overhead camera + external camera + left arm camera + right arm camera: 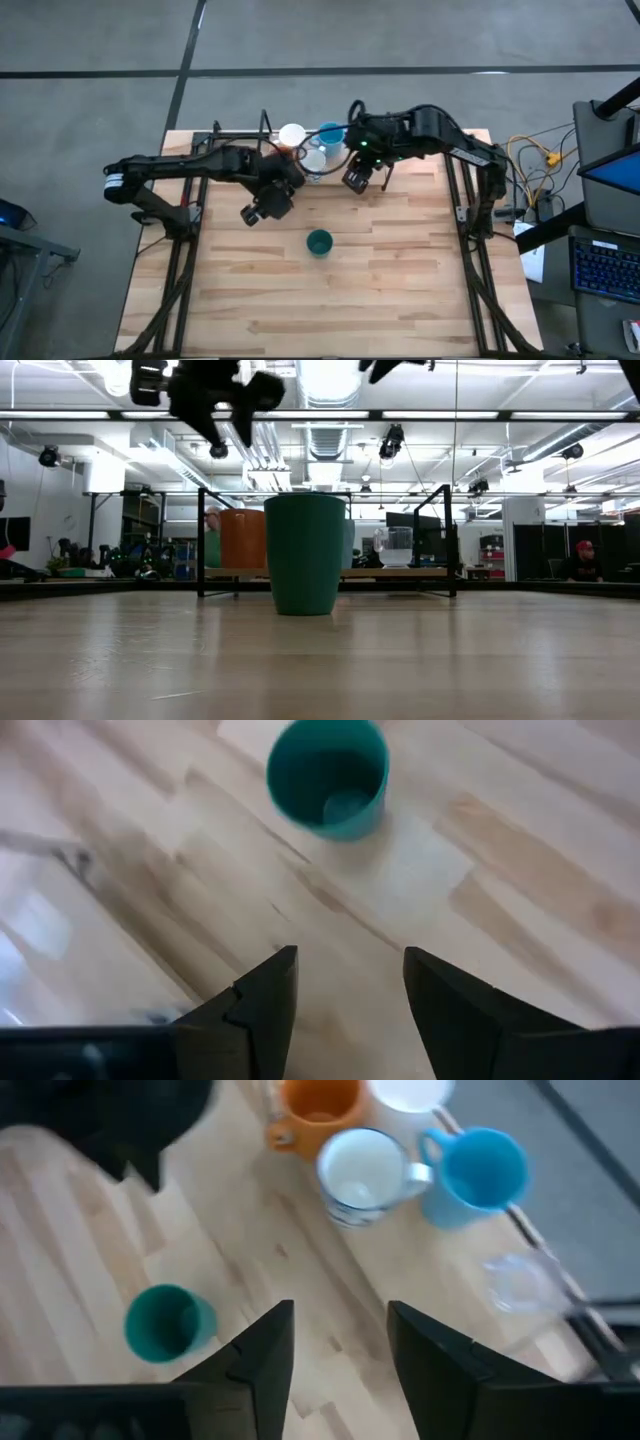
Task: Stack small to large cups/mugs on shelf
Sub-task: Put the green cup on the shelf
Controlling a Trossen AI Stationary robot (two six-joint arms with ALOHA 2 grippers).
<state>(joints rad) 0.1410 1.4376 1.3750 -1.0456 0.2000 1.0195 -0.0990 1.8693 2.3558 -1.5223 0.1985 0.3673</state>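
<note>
No readable text, no labels or brands on cups or shelf, labels on arms too small to read, distant monitors perhaps too blurred

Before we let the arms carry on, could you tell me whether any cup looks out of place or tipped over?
The teal-green cup stands upright but alone mid-table, apart from the other cups grouped at the shelf: orange, white-silver mug, light blue, clear glass. Nothing looks spilled or tipped.

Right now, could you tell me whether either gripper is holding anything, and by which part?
Nothing is held. The left gripper is open above the table near the teal cup; the right gripper is open too.
</note>
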